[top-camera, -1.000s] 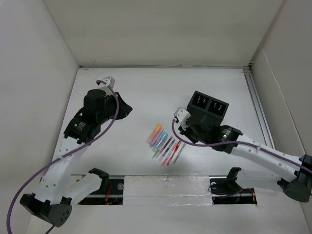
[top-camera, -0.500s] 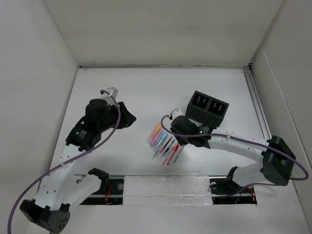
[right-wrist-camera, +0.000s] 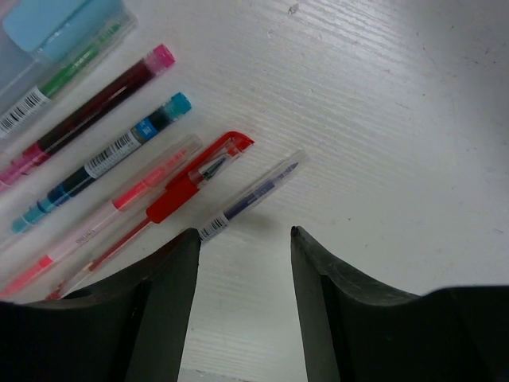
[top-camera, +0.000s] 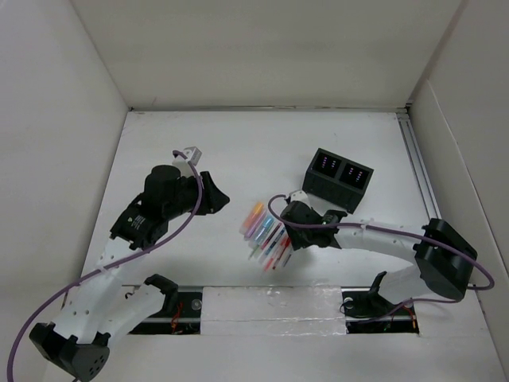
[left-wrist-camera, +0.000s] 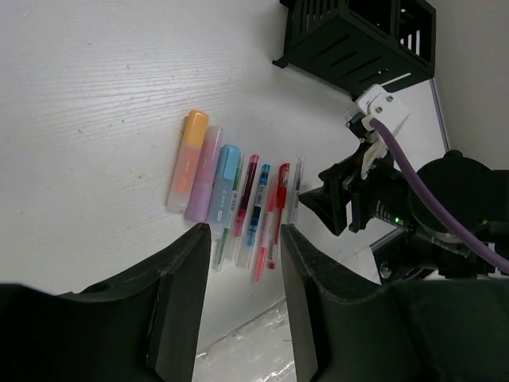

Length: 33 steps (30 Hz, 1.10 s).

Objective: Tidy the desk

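Observation:
A row of highlighters and pens (top-camera: pixel 267 234) lies on the white desk (top-camera: pixel 238 143). From the left wrist I see an orange highlighter (left-wrist-camera: pixel 188 159), a purple one (left-wrist-camera: pixel 205 171), a blue one (left-wrist-camera: pixel 226 179), then several thin pens up to a red pen (left-wrist-camera: pixel 278 197). My left gripper (top-camera: pixel 218 199) hovers left of the row, open (left-wrist-camera: pixel 243 239) and empty. My right gripper (top-camera: pixel 286 227) sits low at the row's right end, open (right-wrist-camera: pixel 245 235) with nothing between its fingers. A clear blue-ink pen (right-wrist-camera: pixel 250 195) lies just off its left fingertip, beside the red pen (right-wrist-camera: pixel 191 183).
A black two-compartment organizer box (top-camera: pixel 339 178) stands behind the right arm, also in the left wrist view as the organizer (left-wrist-camera: pixel 358 40). A metal rail (top-camera: pixel 421 175) runs along the desk's right edge. White panels wall the desk. A shiny strip (top-camera: pixel 270 306) covers the near edge.
The right gripper came from beside the organizer down-left to the pens' right end and opened wider. The left gripper moved slightly toward the near edge and parted its fingers.

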Each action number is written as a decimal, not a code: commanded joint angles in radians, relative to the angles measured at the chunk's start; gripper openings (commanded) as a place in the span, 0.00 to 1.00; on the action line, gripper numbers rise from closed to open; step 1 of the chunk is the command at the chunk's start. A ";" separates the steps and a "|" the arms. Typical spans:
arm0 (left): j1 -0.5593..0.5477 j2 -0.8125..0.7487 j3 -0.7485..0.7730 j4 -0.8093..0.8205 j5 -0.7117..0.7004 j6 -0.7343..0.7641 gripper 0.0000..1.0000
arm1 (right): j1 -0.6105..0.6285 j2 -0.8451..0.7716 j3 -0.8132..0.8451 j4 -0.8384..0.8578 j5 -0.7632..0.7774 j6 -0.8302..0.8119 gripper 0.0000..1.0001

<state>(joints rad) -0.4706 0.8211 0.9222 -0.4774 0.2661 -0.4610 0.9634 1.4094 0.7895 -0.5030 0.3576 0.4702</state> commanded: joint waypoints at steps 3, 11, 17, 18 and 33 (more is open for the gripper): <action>-0.016 0.007 -0.014 0.048 0.022 0.008 0.37 | -0.009 -0.016 -0.018 0.110 -0.006 0.160 0.51; -0.026 0.021 -0.008 0.048 0.021 0.012 0.37 | -0.040 -0.014 0.000 0.071 0.043 0.285 0.44; -0.026 0.024 -0.005 0.048 0.021 0.013 0.36 | -0.040 0.034 -0.032 0.133 0.015 0.304 0.42; -0.026 0.023 -0.005 0.048 0.021 0.013 0.36 | -0.040 0.046 -0.030 0.121 0.015 0.315 0.41; -0.026 0.036 0.026 0.040 -0.001 0.021 0.36 | -0.058 0.050 -0.165 0.147 -0.003 0.410 0.04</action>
<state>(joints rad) -0.4915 0.8558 0.9142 -0.4599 0.2737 -0.4534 0.9131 1.4399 0.6823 -0.3168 0.3851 0.8616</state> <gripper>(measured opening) 0.359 0.134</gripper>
